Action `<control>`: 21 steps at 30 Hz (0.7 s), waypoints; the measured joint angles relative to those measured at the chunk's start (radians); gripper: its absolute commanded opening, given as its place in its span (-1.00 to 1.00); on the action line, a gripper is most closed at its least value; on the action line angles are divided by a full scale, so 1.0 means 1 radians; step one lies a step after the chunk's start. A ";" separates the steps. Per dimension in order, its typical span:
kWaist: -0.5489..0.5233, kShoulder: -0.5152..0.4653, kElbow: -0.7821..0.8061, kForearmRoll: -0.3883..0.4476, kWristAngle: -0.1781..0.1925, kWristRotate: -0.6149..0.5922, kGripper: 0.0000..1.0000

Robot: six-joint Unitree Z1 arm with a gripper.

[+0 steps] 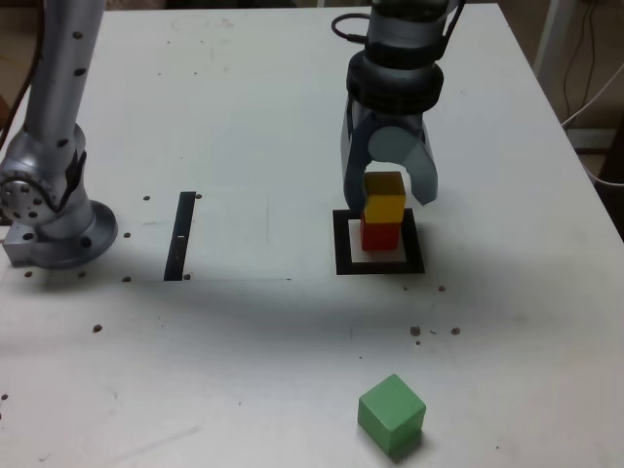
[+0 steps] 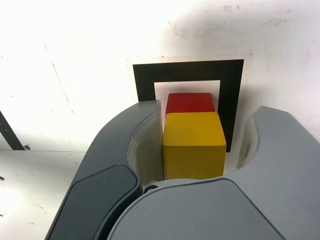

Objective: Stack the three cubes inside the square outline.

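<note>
The yellow cube [image 1: 384,200] [image 2: 194,145] rests on the red cube [image 1: 380,236] [image 2: 190,102], and both stand inside the square outline [image 1: 343,244] [image 2: 145,82]. My gripper [image 1: 388,195] [image 2: 207,110] hangs over the stack with a finger on either side of the yellow cube. Its jaws are parted: in the wrist view a gap shows between the cube and one finger, while the other finger lies close against it. The green cube [image 1: 392,413] sits alone on the table near the front edge, well clear of the stack.
A narrow black strip [image 1: 180,236] [image 2: 9,135] lies on the white table to the exterior view's left of the outline. The arm's metal base [image 1: 49,214] stands at the far left. Small dark specks dot the tabletop.
</note>
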 measured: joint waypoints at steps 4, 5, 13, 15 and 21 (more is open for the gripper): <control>0.000 0.000 -0.001 0.000 0.001 0.000 0.99; 0.000 0.000 -0.001 0.001 0.001 0.000 0.99; 0.000 -0.004 0.001 0.018 -0.002 0.000 0.99; 0.000 -0.017 0.010 0.025 -0.003 -0.004 0.99; -0.019 -0.072 0.043 0.045 0.003 -0.040 0.99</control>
